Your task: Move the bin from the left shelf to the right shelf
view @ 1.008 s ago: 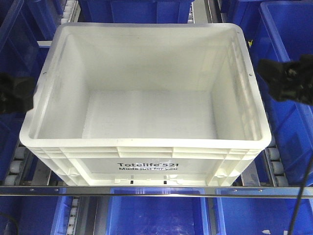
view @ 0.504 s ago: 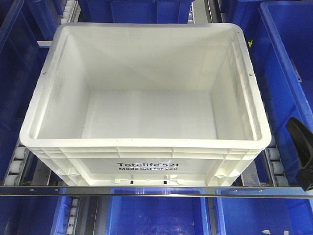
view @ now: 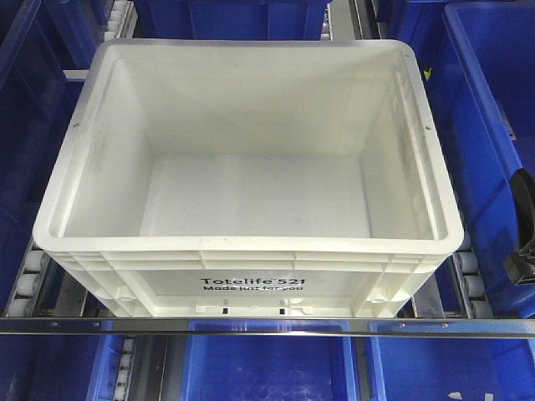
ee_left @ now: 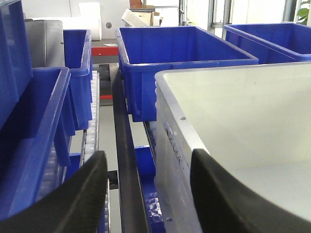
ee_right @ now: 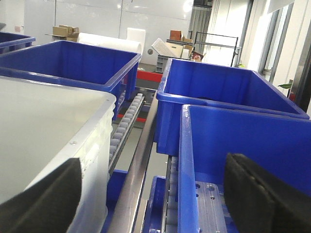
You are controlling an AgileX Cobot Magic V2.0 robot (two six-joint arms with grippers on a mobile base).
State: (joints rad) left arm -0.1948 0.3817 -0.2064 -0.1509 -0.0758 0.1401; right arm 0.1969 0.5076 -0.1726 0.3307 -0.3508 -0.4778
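The bin (view: 251, 159), white and empty with black "Totelife 521" print on its front, sits on the roller shelf in the middle of the front view. My left gripper (ee_left: 146, 199) stands open beside the bin's left wall (ee_left: 170, 141), which lies between its dark fingers (ee_left: 73, 204) together with a black rail. My right gripper (ee_right: 153, 199) is open too, its left finger over the bin's right rim (ee_right: 73, 141) and its right finger (ee_right: 265, 194) inside a blue bin. A dark finger (view: 524, 242) shows at the front view's right edge.
Blue bins (view: 493, 125) surround the white one on every side, also on the level below (view: 267, 368). A metal rail (view: 267, 327) crosses in front. Rollers (view: 29, 271) flank the bin. A black rail (ee_left: 127, 160) runs along its left side.
A second ago both grippers hung at the bin's sides in the front view. The left one has left that view; the right one slid to the right edge.
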